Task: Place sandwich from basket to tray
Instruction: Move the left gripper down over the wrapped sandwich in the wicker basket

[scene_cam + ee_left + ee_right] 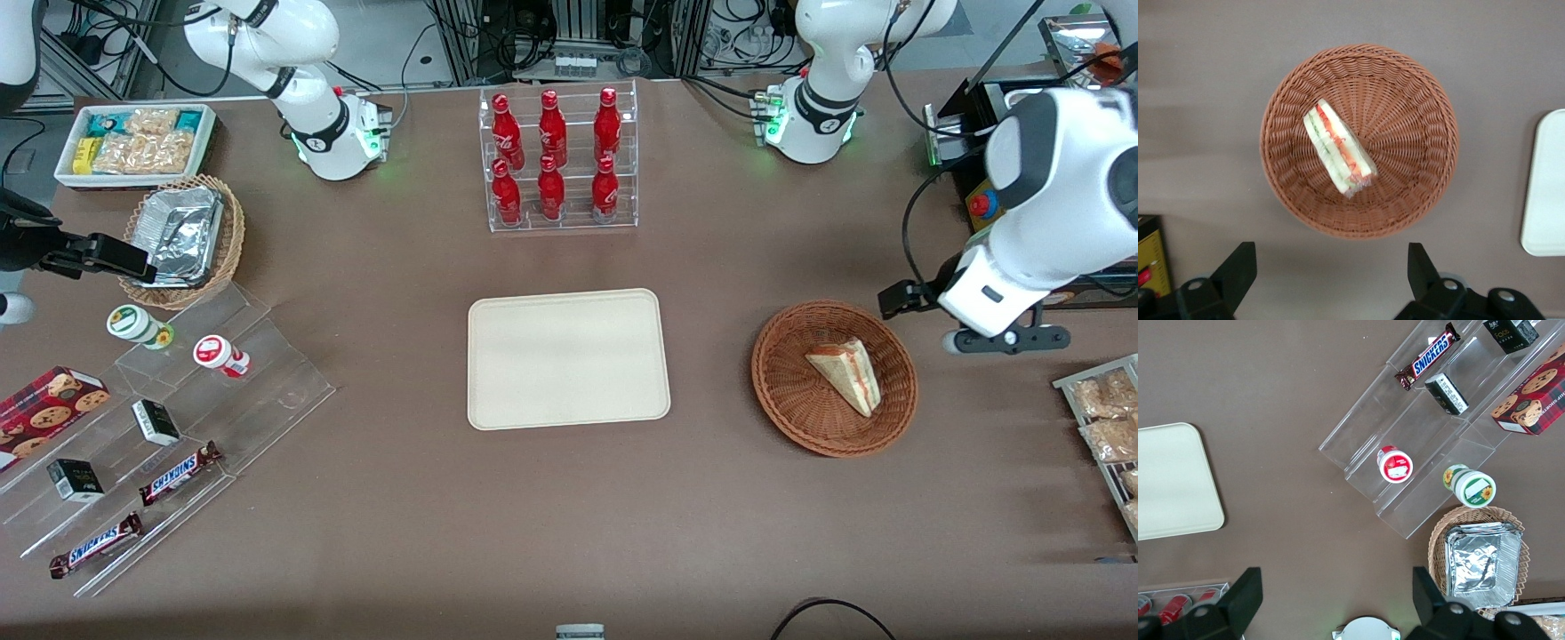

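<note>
Front view: the sandwich (847, 373) lies in the basket (787, 396), which sits beside the bare tray (569, 358), toward the working arm's end. Left wrist view: the gripper (1331, 277) hangs above the basket's rim, fingers (1238, 270) apart, probably ready to descend onto the wedge.

Even, fairly bright overhead light falls on the brown desk (373, 551), and things such as the tray (568, 358) and the basket (834, 379) cast only faint, soft shadows. Glare shows on the foil containers (178, 233) and as small highlights on the red bottles (553, 151), while the tray's cream surface looks slightly washed out. The left arm's claw (1331, 280) hangs above the desk just beside the basket, its dark fingers (1238, 273) spread wide, and the sandwich (1338, 148) is sharp in the wrist view.
</note>
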Controlling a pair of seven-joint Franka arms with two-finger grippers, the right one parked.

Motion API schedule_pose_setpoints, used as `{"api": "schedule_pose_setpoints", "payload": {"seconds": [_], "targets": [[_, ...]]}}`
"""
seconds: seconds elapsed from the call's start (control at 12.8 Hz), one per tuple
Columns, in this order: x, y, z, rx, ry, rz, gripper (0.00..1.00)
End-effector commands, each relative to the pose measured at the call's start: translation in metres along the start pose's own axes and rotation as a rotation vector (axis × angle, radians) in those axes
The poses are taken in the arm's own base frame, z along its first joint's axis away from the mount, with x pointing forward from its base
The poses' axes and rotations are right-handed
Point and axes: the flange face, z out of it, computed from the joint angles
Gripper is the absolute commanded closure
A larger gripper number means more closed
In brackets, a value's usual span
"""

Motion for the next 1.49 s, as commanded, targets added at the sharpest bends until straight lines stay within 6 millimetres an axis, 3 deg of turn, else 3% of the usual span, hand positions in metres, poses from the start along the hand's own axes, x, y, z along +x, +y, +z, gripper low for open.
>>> {"api": "schedule_pose_setpoints", "payload": {"seconds": [0.0,0.23,0.39,0.63,1.1,1.41], "targets": [[-0.002,-0.003,0.038,0.011,0.030,0.018,0.00],[0.001,-0.007,0.075,0.003,0.055,0.005,0.00],[0.001,-0.007,0.083,0.001,0.044,-0.020,0.00],[0.005,-0.006,0.092,-0.008,0.051,-0.226,0.00],[0.018,0.003,0.129,-0.041,0.063,-0.722,0.00],[0.020,0.007,0.144,-0.047,0.064,-0.740,0.00]]}}
